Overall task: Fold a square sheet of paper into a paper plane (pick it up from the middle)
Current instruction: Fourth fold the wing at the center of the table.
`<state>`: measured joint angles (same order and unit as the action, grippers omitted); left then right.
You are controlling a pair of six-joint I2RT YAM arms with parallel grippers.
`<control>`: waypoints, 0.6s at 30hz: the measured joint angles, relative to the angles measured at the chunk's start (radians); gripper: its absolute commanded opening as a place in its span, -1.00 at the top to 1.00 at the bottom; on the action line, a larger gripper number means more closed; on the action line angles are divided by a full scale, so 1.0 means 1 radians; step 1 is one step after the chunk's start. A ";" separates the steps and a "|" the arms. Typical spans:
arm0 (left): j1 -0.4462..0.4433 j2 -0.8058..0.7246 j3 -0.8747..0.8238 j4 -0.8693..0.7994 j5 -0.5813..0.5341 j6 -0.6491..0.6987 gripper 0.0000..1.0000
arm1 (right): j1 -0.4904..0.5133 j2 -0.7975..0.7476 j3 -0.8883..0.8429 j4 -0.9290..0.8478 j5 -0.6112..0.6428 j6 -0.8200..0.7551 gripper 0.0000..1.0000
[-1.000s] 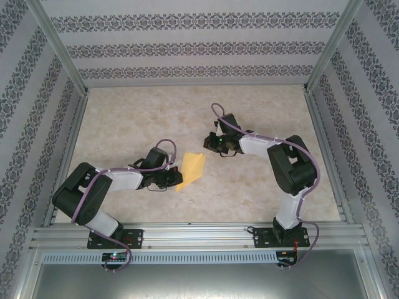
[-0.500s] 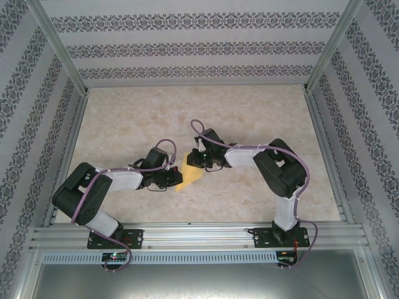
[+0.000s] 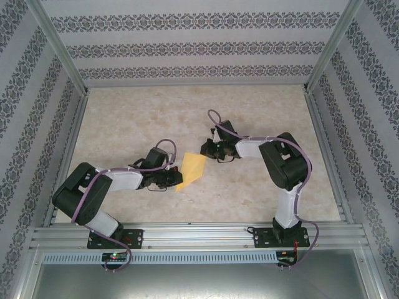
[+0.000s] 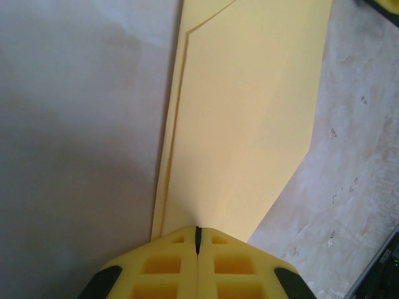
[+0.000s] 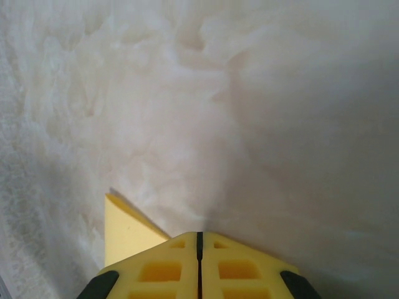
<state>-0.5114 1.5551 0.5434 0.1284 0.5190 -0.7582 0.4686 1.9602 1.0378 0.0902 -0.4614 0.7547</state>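
Jaws of the left arm press together, their yellow latticed pads (image 4: 187, 249) meeting along a thin dark seam, and we see them clamped on the narrow near end of a thin, folded yellow paper sheet (image 4: 249, 112). From that pinch the sheet widens away from the wrist camera, with a crease line running parallel to its left edge and its right side cut off at a slant. A soft shadow falls on the pale marbled table (image 4: 75, 124) along that left edge, so we read the edge as raised slightly off the surface.

Jaws of the right arm are also together, pads (image 5: 187, 252) flush against each other. A small corner of the sheet (image 5: 124, 233) shows just beside the left pad, and we cannot tell whether it touches.

From above, the sheet (image 3: 192, 168) sits near the middle of the table (image 3: 156, 118), slanting between the two wrists. The left arm (image 3: 118, 180) meets its lower tip and the right arm (image 3: 255, 148) its upper corner. Patterned walls (image 3: 187, 47) enclose the table, and an aluminium rail (image 3: 199, 235) carries both bases.
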 measured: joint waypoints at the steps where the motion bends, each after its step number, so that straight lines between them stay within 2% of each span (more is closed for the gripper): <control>1: 0.000 0.000 0.000 0.000 0.000 0.000 1.00 | -0.005 0.000 0.001 -0.003 0.001 -0.003 0.81; 9: 0.000 0.001 0.000 0.000 0.001 0.007 1.00 | 0.009 -0.097 -0.001 -0.040 0.041 -0.016 0.80; 13: 0.000 0.001 0.000 0.000 0.000 0.007 1.00 | 0.092 -0.158 -0.031 0.016 0.045 0.008 0.80; 18: 0.000 0.001 0.000 0.000 0.001 0.007 1.00 | 0.191 -0.132 -0.077 0.086 0.038 0.062 0.82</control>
<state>-0.5117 1.5558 0.5434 0.1287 0.5198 -0.7509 0.6598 1.8286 0.9611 0.1764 -0.4232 0.8169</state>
